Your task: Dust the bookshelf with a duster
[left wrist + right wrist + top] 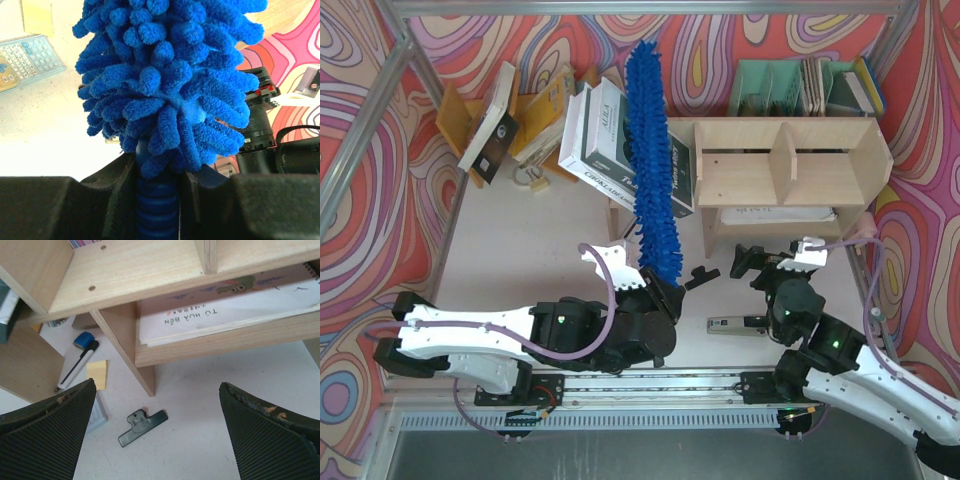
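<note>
Swirly pink and orange walls (740, 40) stand around a pale table (540, 250). The left gripper (665, 292) squeezes the handle of the blue duster (655, 170), which reaches away from it across the left end of the bookshelf (790, 165). Its fluff hides part of the books (605, 140) there. The right gripper (157, 390) gapes wide open near the bookshelf's lower level. I count one duster and one bookshelf.

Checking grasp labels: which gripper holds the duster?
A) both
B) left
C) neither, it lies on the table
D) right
B: the left gripper is shut on the duster at its ribbed handle, while the right gripper is open and empty in front of the bookshelf.
</note>
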Action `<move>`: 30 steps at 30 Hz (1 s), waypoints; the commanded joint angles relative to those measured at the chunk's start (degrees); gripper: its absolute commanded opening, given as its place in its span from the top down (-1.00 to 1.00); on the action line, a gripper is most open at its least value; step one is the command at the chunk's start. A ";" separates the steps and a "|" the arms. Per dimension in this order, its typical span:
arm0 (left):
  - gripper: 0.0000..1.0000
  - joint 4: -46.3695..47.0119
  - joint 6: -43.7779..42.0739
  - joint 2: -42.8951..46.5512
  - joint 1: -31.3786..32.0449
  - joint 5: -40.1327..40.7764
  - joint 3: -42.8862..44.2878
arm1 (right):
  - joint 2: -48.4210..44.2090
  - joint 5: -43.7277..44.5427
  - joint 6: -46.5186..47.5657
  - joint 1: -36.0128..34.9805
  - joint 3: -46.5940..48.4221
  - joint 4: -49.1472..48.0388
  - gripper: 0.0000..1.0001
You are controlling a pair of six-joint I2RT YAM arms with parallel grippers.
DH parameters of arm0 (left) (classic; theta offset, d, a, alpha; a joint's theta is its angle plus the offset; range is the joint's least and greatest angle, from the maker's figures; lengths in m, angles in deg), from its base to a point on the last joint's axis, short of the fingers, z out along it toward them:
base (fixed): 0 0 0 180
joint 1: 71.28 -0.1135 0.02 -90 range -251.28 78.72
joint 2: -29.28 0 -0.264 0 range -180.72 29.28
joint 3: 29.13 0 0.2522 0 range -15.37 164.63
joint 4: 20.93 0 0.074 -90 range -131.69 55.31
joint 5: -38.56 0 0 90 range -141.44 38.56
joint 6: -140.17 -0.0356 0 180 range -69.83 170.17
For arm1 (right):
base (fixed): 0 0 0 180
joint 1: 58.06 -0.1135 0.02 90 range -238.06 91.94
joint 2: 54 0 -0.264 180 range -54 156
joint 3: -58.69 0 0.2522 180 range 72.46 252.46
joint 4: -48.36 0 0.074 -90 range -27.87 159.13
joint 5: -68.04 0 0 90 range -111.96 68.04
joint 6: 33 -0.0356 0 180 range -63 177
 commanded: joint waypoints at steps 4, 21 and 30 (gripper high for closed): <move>1.00 -2.30 2.04 -0.74 -0.53 1.05 -0.75 | 1.88 -0.05 3.00 -0.05 0.28 -4.00 -0.97; 1.00 -0.43 -3.06 0.05 -3.73 -3.26 0.50 | -1.29 -1.37 5.11 0.04 -5.01 -7.76 -0.97; 1.00 -0.86 -5.72 2.60 0.55 5.17 1.35 | -1.49 -1.16 4.75 -0.04 -5.06 -7.40 -0.97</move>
